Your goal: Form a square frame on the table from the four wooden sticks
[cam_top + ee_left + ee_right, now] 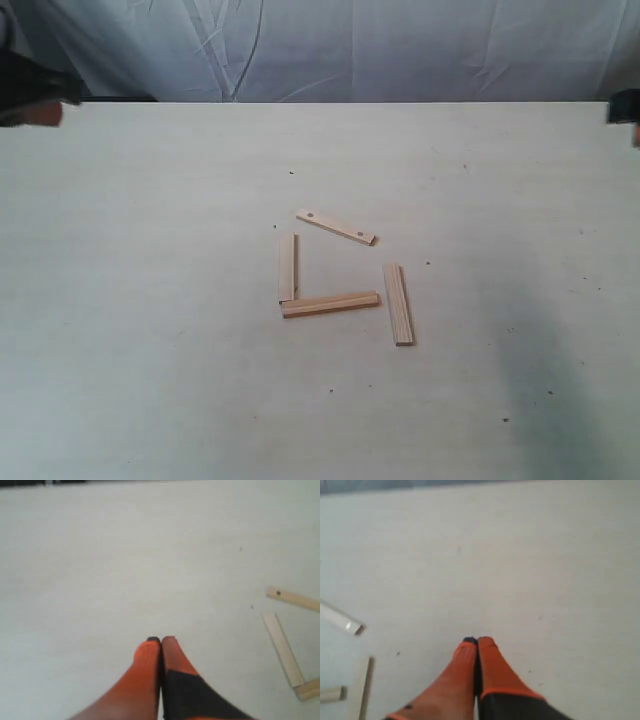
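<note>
Four pale wooden sticks lie mid-table in a loose, gappy outline. The stick with two dark holes [336, 227] lies slanted at the far side. An upright left stick [287, 266] meets the near stick [330, 304] at its lower end. The right stick [399, 303] lies apart and skewed. My left gripper [161, 640] is shut and empty, far to the left of the sticks; the holed stick [293, 599] and left stick [283, 649] show at that view's edge. My right gripper [477, 640] is shut and empty, off to the right.
The cream table [150, 300] runs wide around the sticks. A white cloth backdrop [330, 50] hangs behind its far edge. Dark arm parts show at the far left [30, 95] and far right [625, 110] corners.
</note>
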Robot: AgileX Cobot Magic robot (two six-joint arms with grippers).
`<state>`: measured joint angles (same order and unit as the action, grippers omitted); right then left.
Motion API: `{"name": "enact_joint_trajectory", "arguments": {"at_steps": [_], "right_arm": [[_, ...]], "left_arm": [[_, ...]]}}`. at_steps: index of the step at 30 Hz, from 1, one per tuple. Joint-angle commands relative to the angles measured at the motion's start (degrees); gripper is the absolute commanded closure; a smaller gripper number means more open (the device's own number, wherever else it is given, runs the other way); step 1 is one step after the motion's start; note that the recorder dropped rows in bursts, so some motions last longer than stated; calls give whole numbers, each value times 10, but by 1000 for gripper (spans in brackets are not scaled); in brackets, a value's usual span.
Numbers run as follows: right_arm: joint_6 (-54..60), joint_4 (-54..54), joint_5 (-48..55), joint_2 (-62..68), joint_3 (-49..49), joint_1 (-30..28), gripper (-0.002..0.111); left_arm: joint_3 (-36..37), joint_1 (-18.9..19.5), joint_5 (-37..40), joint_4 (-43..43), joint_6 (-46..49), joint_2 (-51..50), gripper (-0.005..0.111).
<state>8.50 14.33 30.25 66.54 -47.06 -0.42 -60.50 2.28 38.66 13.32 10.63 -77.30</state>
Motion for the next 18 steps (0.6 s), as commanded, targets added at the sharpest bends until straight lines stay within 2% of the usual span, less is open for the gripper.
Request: {"name": "enact_joint_trajectory", "arguments": {"at_steps": [1,6,8,9,12,18], "right_arm": [[195,121,63,195,-101,72,109],[244,125,139,381,-289,160,107],[256,102,170,443,-364,186,97],[262,79,179,481,-411,205,87],[279,25,203,557,-501,242,69],[277,-28,247,690,-652,289,67]], "left_arm": [[-60,-25,39,29,42,-159,107],[-110,-37,49,56,66,-276,107],[-129,-35,51,68,68,-304,107],[-136,-35,51,71,68,-315,107],[-148,-35,49,89,68,-330,107],[-156,-35,42,117,94,-334,107]]}}
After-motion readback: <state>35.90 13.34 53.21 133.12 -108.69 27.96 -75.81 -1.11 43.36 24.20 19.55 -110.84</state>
